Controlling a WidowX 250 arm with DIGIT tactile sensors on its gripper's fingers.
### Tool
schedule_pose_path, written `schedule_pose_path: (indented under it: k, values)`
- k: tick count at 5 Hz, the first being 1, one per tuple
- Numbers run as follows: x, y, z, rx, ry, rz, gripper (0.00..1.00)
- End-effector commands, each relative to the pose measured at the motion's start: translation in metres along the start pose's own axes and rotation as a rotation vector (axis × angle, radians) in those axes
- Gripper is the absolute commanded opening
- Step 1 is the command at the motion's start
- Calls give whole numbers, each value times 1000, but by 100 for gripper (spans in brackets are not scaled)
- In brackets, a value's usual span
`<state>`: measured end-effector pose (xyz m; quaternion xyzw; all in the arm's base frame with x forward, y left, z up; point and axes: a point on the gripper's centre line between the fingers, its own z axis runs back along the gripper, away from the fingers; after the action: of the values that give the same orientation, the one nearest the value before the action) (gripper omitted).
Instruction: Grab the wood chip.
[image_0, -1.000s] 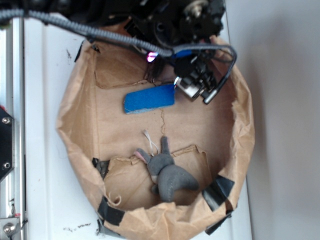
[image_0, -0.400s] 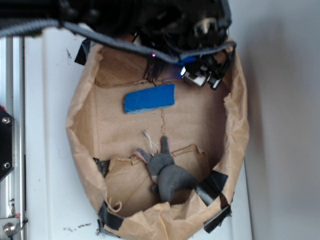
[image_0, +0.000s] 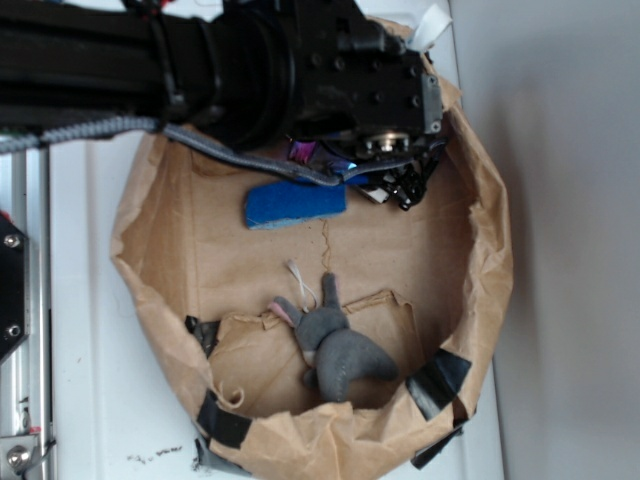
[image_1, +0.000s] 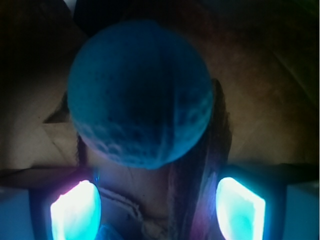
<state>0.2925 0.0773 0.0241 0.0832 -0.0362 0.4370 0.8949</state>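
Chip position is what I read first: in the wrist view it shows as a dark, streaky sliver running from beside the ball down toward the camera. Its long axis points roughly straight out from the gripper, leaning a little to the right of the view at the far end. It lies on the paper in the gap between the two glowing pads, closer to the pad on the right of the view than to the other. The ball sits just beside or over the chip's far stretch; I cannot tell whether they touch. The fingers stand wide apart with nothing held. From the exterior view the arm covers the top of the bag, the gripper hangs just right of the sponge, and the chip itself is hidden under it. My judgement is that a closing stroke would cross the chip's narrow width, which suits it. The risk is that the pads catch the ball instead if I descend too far forward.
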Motion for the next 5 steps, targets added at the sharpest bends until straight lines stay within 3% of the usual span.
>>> schedule_pose_path:
  k: [1,5]
  values:
    - [-8,-6,-1,17,-35,-46,0]
    - [0,-9,9,-22,-79,-71,0]
